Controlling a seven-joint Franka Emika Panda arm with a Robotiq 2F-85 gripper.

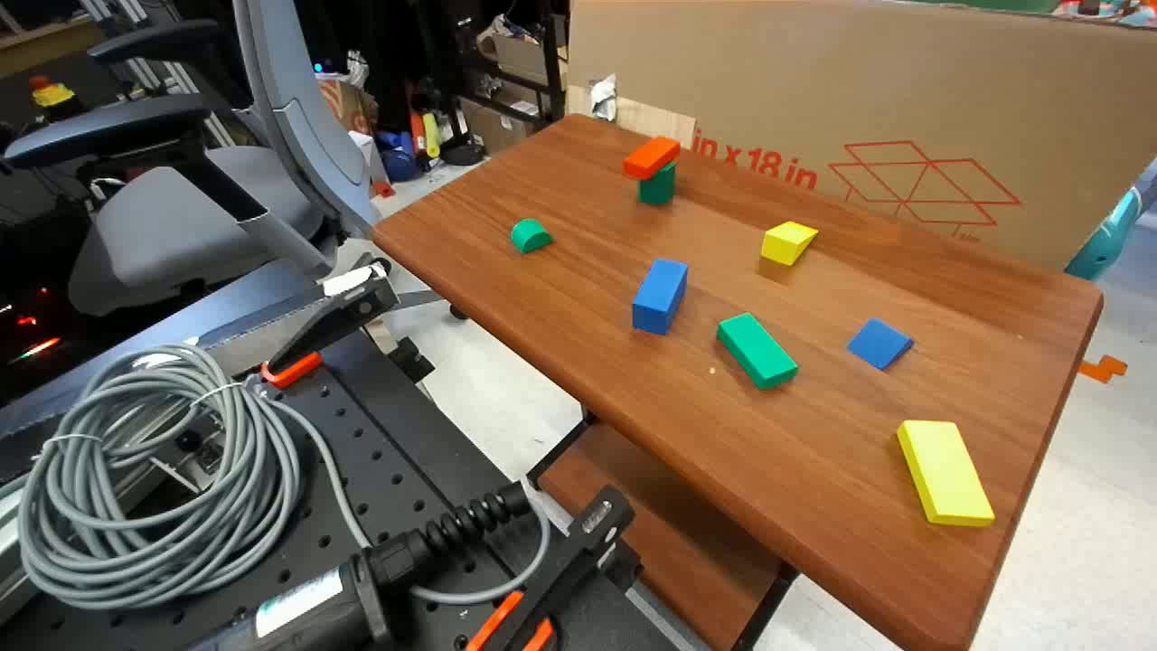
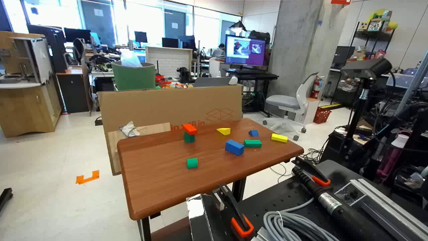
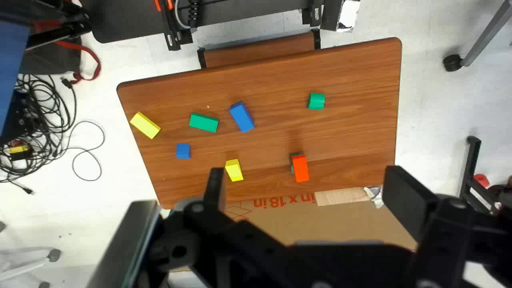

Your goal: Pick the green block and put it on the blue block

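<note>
The green rectangular block point(image 1: 757, 351) is lying near the blue rectangular block point(image 1: 660, 297) on the wood-grain table point(image 1: 560, 298). In an exterior view, cardboard point(image 2: 170, 103) is standing behind, a concrete pillar point(image 2: 297, 50) rising beyond. The jaws are standing wide apart, holding nothing.

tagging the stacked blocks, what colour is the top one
Orange-red; the top block shows best in an exterior view.

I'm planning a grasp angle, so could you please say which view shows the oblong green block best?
The wrist view: it looks down on the oblong green block, so its angle reads clearest. Both exterior views show it too, but obliquely.
</note>
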